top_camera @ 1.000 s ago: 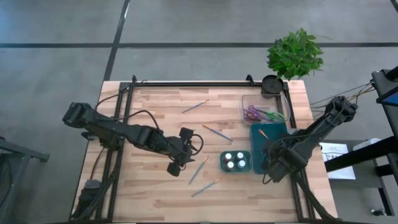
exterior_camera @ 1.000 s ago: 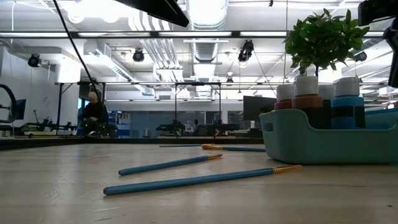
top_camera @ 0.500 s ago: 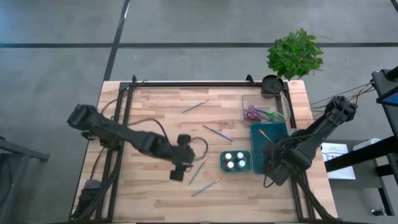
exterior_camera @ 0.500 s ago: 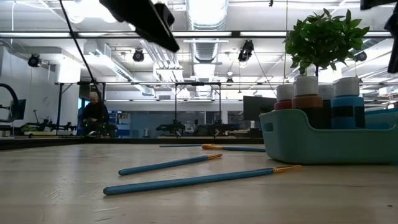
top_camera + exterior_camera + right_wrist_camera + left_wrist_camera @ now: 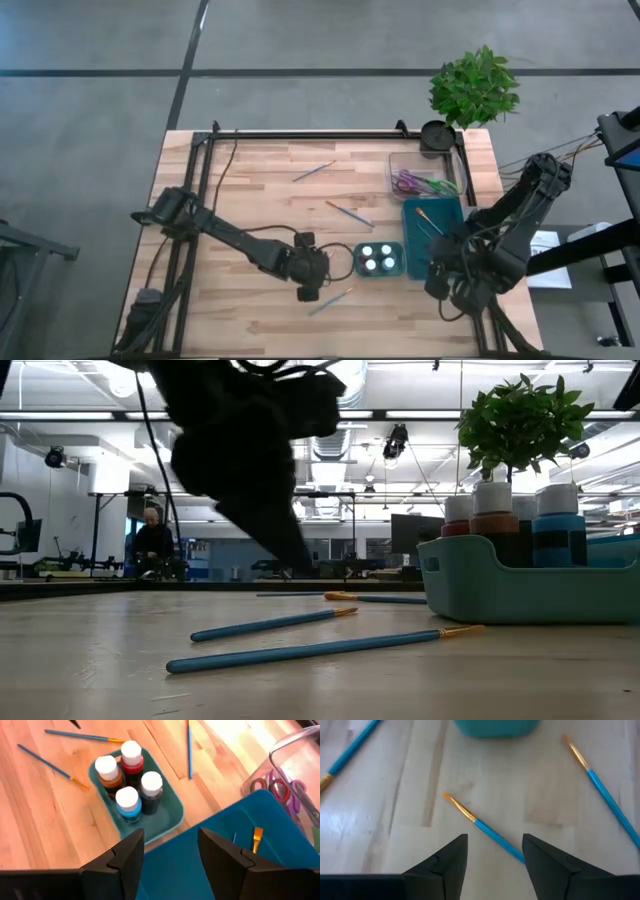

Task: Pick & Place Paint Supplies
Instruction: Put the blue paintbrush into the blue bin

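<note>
Several thin blue-handled paintbrushes with orange ferrules lie flat on the wooden table. My left gripper (image 5: 310, 280) is open and hangs low over one of them (image 5: 487, 830), a finger on either side, touching nothing; it also shows in the low view (image 5: 250, 470). Another brush (image 5: 330, 300) lies nearer the front edge. A small teal tray (image 5: 380, 260) holds several white-capped paint bottles (image 5: 127, 780). My right gripper (image 5: 170, 840) is open and empty above the near end of a larger blue tray (image 5: 432, 235), which holds two brushes (image 5: 257, 839).
Two more brushes (image 5: 313, 171) (image 5: 348, 213) lie toward the far side. A clear box with scissors (image 5: 420, 183), a black cup (image 5: 437, 135) and a potted plant (image 5: 475, 85) stand at the far right. The table's left half is bare wood.
My left gripper has gone toward the table's right and near edges and down, from beside the brushes to low over one of them. My right arm has drawn back a little toward the near edge. The brushes and trays have stayed where they were.
</note>
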Robot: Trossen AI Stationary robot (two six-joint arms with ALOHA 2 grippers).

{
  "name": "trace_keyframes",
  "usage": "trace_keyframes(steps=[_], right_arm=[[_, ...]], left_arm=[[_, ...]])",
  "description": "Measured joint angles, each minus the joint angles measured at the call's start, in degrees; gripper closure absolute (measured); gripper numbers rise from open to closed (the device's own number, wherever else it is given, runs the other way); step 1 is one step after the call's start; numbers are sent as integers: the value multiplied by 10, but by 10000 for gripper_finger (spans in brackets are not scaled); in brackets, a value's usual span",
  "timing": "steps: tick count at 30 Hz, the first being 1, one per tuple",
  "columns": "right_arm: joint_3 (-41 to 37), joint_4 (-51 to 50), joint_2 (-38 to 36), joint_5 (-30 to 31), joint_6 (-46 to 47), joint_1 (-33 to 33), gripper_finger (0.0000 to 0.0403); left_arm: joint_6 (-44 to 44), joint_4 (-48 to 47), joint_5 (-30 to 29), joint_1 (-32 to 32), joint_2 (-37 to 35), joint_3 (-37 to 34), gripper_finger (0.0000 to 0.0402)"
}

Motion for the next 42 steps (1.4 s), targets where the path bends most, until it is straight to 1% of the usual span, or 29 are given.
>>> trace_keyframes(steps=[2, 5, 8, 14, 22, 26, 29, 32, 38, 42], right_arm=[[-2, 1, 0, 4, 0, 3, 221], [-10, 1, 0, 7, 0, 4, 221], [-18, 2, 0, 7, 0, 4, 221], [-21, 6, 0, 8, -1, 4, 221], [-21, 28, 0, 8, -21, 4, 221], [-21, 45, 0, 8, -35, 5, 221], [-20, 53, 0, 7, -41, 5, 221], [-20, 60, 0, 7, -43, 5, 221], [-20, 68, 0, 7, -51, 5, 221], [-20, 79, 0, 7, -66, 5, 221]], left_arm=[[-18, 2, -8, 1, 6, 5, 216], [-43, 6, -3, 1, 19, 9, 232], [-50, 15, 7, 2, 31, 8, 249], [-67, 19, 7, 4, 51, 7, 273], [-86, 12, 13, 4, 71, 10, 277], [-92, -2, 30, 8, 71, 6, 277], [-92, 2, 57, 16, 70, -1, 282], [-91, 5, 77, 25, 69, -7, 303], [-83, 1, 118, 39, 67, -8, 383], [-77, 1, 122, 40, 64, -8, 391]])
